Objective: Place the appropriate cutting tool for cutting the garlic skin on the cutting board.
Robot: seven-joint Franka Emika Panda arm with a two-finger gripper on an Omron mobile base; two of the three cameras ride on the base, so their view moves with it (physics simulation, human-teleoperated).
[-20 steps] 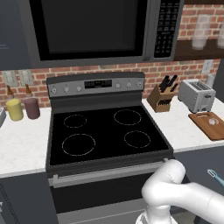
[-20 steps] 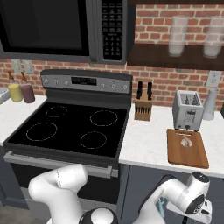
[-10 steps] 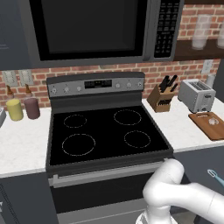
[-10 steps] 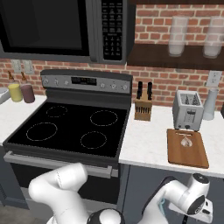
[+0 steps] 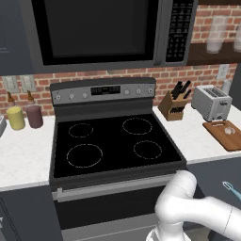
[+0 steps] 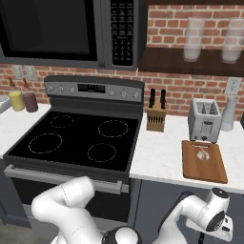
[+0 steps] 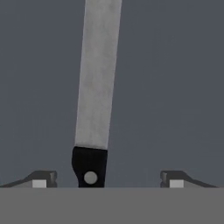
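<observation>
End effector (image 7: 107,178): jaws stood wide apart in the hand view, gripping nothing; a grey-bladed knife with a black handle (image 7: 98,74) on a dark surface lay between them.
Cutting tool (image 5: 231,189): low, below bench level, at the right edge of the left base view.
Cutting board (image 6: 204,162): flat on the bench (image 6: 159,159), before the toaster (image 6: 204,119).
Garlic (image 6: 202,153): resting on the board.
</observation>
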